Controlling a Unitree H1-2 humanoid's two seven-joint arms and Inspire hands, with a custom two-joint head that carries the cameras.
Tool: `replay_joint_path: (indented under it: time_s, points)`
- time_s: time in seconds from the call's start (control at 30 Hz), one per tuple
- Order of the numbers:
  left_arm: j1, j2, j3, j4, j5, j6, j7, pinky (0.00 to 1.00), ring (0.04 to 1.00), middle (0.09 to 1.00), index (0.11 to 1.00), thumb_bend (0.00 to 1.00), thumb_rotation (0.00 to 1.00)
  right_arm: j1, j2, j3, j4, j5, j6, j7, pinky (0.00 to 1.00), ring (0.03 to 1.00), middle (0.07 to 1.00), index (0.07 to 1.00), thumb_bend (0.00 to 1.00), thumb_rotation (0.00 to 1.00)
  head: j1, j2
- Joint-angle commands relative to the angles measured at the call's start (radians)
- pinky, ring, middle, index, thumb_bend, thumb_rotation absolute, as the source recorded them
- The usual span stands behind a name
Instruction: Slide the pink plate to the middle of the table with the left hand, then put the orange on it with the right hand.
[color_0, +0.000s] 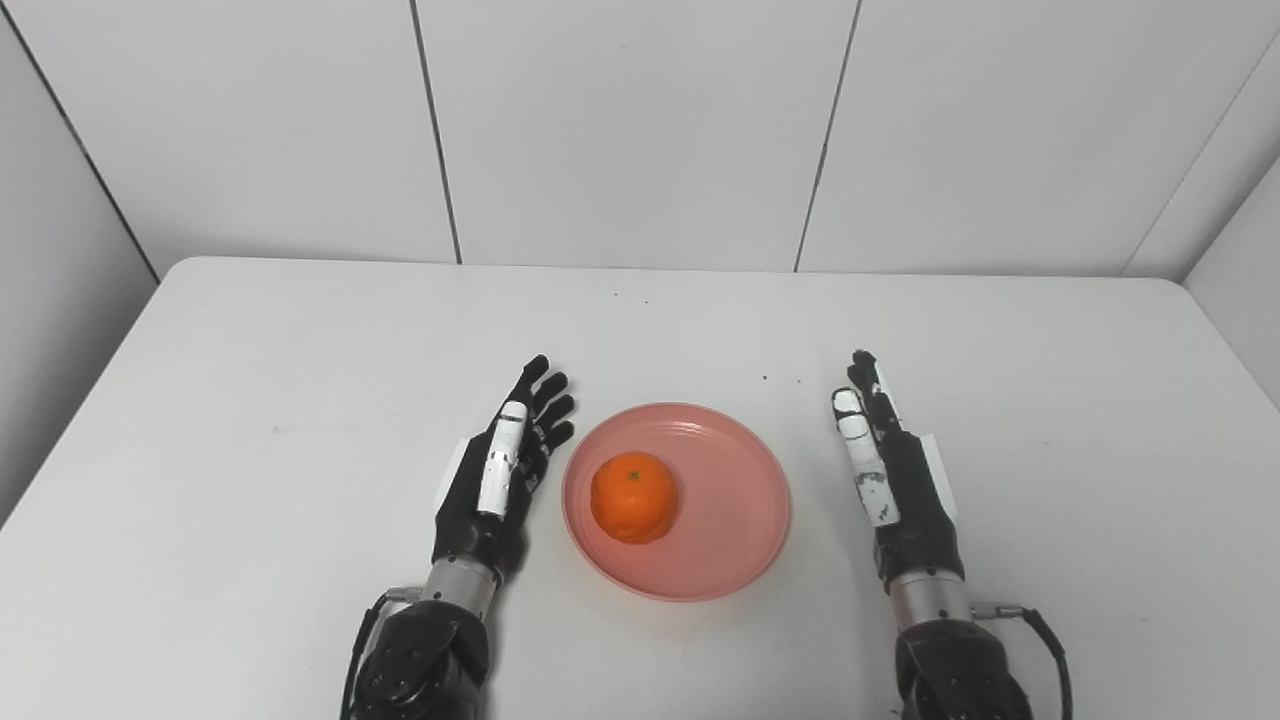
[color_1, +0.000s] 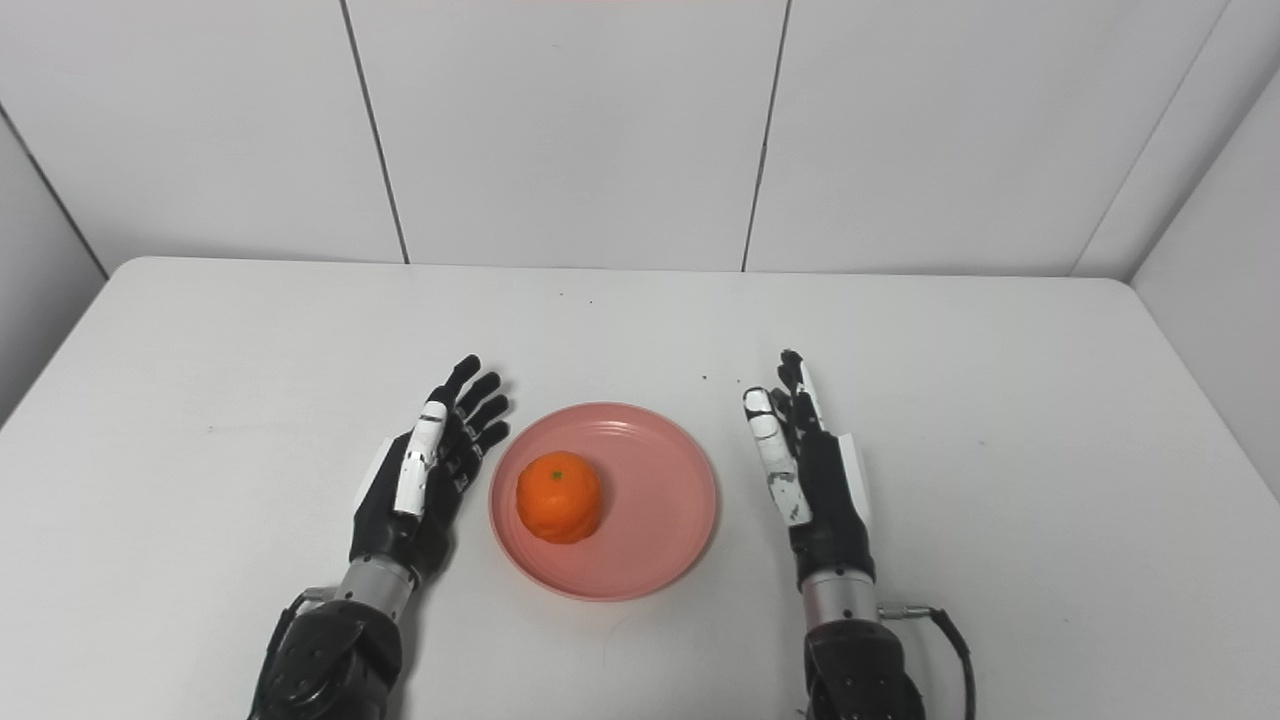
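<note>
— Sitting left of centre in the shallow round pink plastic plate (color_0: 700, 560) is the small round orange (color_0: 634, 497), dimpled skin, green stem spot facing up. The plate lies mid-bench, towards the near edge. Both steps look done to me.

— Agreed. So what's left to do well?

— Only pulling clear, I'd judge. The black-and-white left hand (color_0: 500, 475) lies just beside the plate's left rim, fingers straight and a little spread, holding nothing. It should draw away sideways or lift, not sweep in; a smooth, light plate on a smooth white matt bench (color_0: 250, 400) would probably skid at a nudge, and a round fruit could roll inside it.

— And the other?

— The right hand (color_1: 805, 470) lies a little apart from the right rim, edge-on, fingers extended and pressed close together, also empty. Straight back is the safe line.

— Anything nearby?

— Only plain white panelled walls (color_0: 640, 130) behind the bench.
</note>
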Motion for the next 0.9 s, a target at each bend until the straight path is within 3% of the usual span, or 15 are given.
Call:
replay_joint_path:
  time_s: [0.0, 0.17, 0.3, 0.6, 0.87]
  points:
    - [0.008, -0.008, -0.005, 0.0, 0.006, 0.004, 0.004, 0.93, 0.929, 0.94, 0.932, 0.41, 1.0, -0.017, 0.014, -0.003, -0.016, 0.027, 0.003, -0.005, 0.92, 0.944, 0.97, 0.966, 0.5, 1.0, 0.003, 0.0]
    - [0.015, -0.011, -0.004, -0.01, 0.001, 0.004, 0.004, 0.93, 0.935, 0.945, 0.941, 0.41, 1.0, -0.013, 0.029, -0.003, -0.029, 0.075, 0.018, -0.003, 0.92, 0.941, 0.972, 0.966, 0.37, 1.0, 0.015, -0.001]
    - [0.021, -0.014, -0.007, -0.021, 0.004, 0.003, 0.005, 0.94, 0.946, 0.958, 0.952, 0.4, 1.0, -0.009, 0.026, 0.005, -0.021, 0.084, -0.008, -0.004, 0.92, 0.94, 0.97, 0.964, 0.32, 1.0, 0.023, -0.005]
    - [0.046, -0.006, -0.029, -0.07, 0.032, -0.016, 0.006, 1.0, 0.996, 0.999, 0.998, 0.4, 1.0, -0.004, 0.026, 0.004, -0.02, 0.098, -0.025, -0.015, 0.95, 0.952, 0.976, 0.972, 0.29, 1.0, 0.027, -0.009]
    - [0.056, -0.01, -0.037, -0.087, 0.039, -0.026, 0.019, 1.0, 1.0, 1.0, 1.0, 0.4, 1.0, -0.006, 0.026, -0.01, -0.024, 0.128, -0.017, -0.021, 0.95, 0.955, 0.976, 0.972, 0.33, 1.0, 0.042, -0.013]
